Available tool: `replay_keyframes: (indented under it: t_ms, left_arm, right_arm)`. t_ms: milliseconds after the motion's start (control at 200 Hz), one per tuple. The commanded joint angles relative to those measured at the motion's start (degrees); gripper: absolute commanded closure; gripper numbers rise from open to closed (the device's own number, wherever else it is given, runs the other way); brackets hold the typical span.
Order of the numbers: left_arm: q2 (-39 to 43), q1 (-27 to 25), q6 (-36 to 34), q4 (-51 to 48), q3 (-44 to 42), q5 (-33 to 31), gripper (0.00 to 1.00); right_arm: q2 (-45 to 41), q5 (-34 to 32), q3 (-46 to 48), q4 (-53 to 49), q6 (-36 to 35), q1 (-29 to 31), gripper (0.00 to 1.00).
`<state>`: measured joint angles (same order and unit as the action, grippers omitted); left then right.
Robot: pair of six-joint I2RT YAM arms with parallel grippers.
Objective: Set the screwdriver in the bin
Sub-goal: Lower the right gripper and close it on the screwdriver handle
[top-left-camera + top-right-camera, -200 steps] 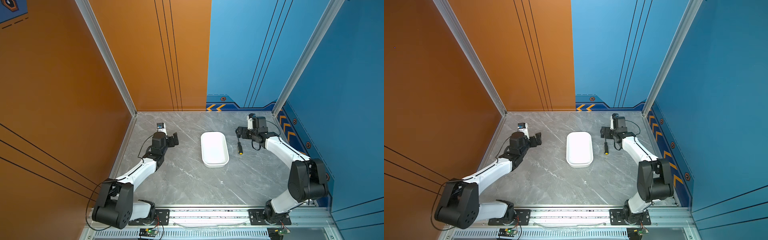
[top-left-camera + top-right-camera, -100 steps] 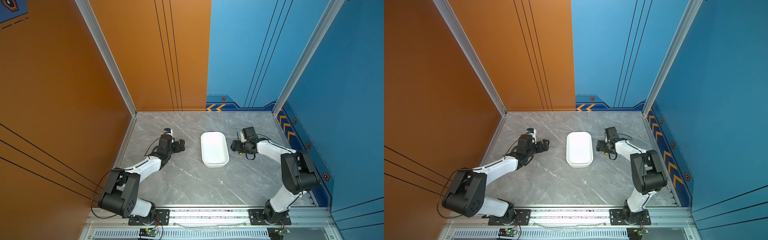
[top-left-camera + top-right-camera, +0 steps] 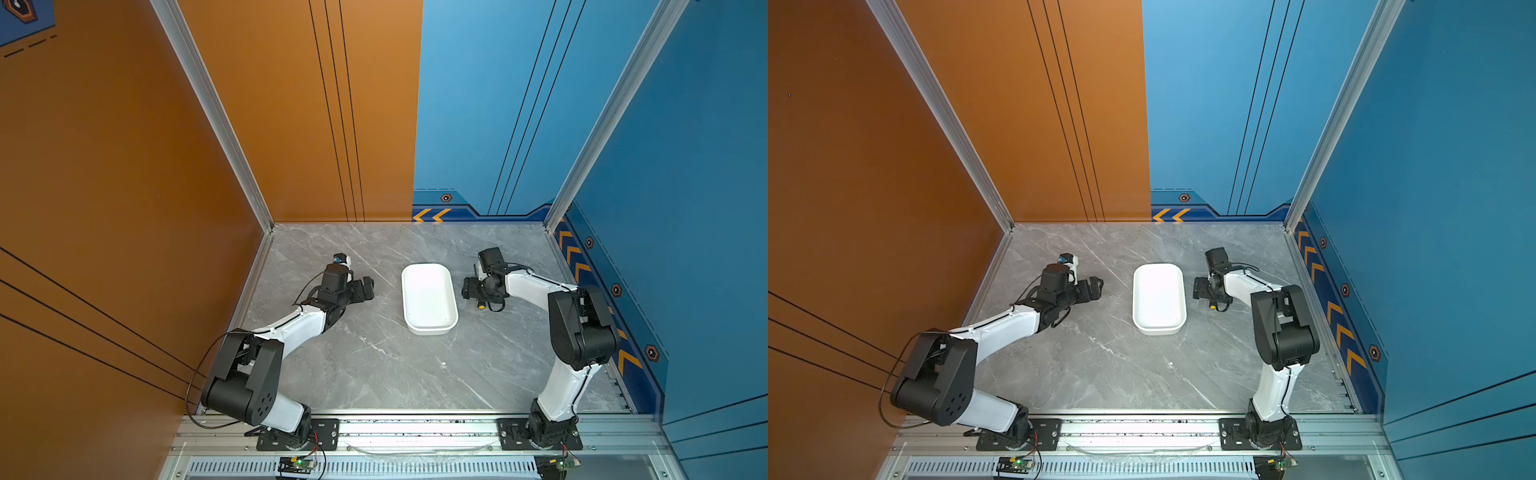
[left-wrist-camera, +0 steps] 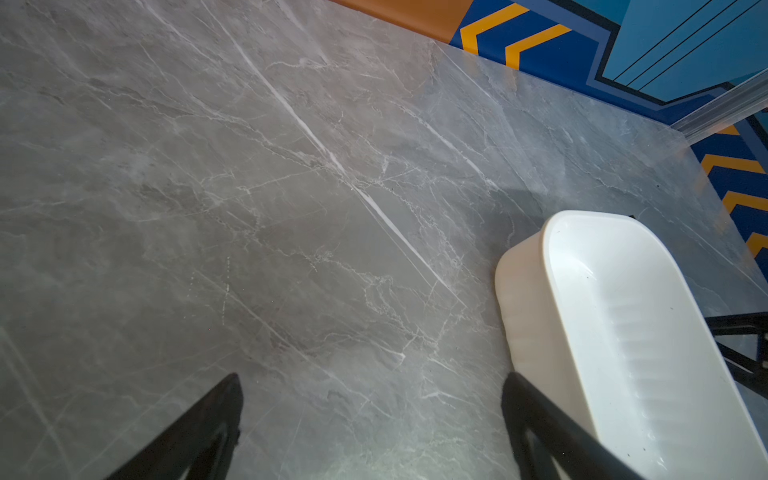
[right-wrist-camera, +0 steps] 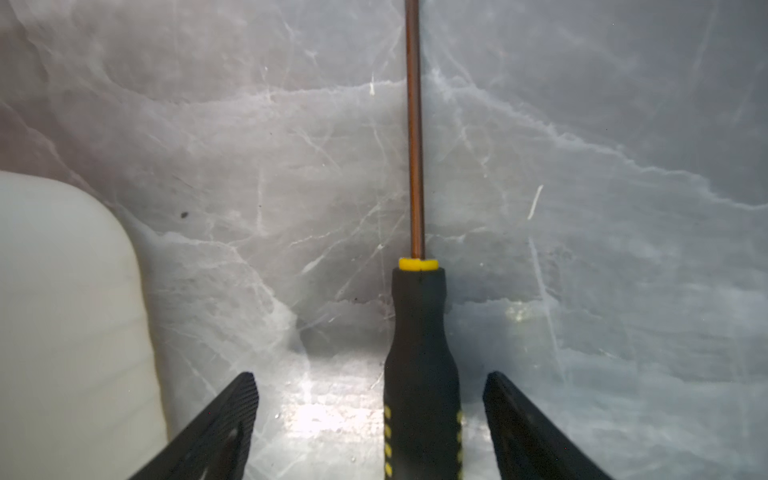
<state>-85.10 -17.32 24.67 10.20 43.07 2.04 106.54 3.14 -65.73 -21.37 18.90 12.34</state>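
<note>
Grey marble tabletop point(image 3: 374, 374) carries a white bin point(image 3: 427, 295) at centre. L gripper point(image 4: 372, 376) hovers low over bare marble, left of the bin in both top views. Its fingers are spread wide and hold nothing, w/ one finger close to the bin's wall. R gripper point(image 5: 370, 376) is down near table level just right of the bin, fingers apart w/ a gap each side of the screwdriver point(image 5: 419, 353). The tool lies flat on the marble between them, outside the bin, its yellow cap point(image 3: 481, 305) toward the table's near edge.
</note>
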Motion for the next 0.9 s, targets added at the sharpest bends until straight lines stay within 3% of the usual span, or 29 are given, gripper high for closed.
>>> replay_keyframes:
  t_ms: [0, 345, 586, 726, 816, 896]
  left_arm:
    - [-0.2, -0.4, -0.9, -2.2, 0.7, -0.3, 0.02]
    - [-1.1, -0.7, -0.7, -2.2, 0.9, -0.5, 0.02]
    - [-0.9, -0.8, -0.5, -2.3, 0.6, -0.6, 0.02]
    - [-0.4, -0.8, -0.9, -3.2, 0.7, -0.9, 0.02]
    - [-0.3, -0.8, -1.1, -4.0, 1.2, -0.9, 0.02]
    - [-0.3, -0.8, -1.1, -4.2, 1.4, -1.0, 0.02]
  right_arm:
    - [1.0, -1.0, -0.8, -4.3, -1.1, 0.1, 0.2]
    - [-0.3, 0.5, 1.2, -5.3, -2.4, -0.9, 0.33]
    - [1.5, 1.1, 0.5, -6.6, -3.0, -1.7, 0.53]
    - [1.5, 1.2, 0.7, -7.1, -3.3, -1.6, 0.57]
    - [1.6, 1.2, 0.5, -7.6, -3.8, -1.5, 0.65]
    - [1.8, 1.0, 0.5, -7.9, -3.9, -1.6, 0.79]
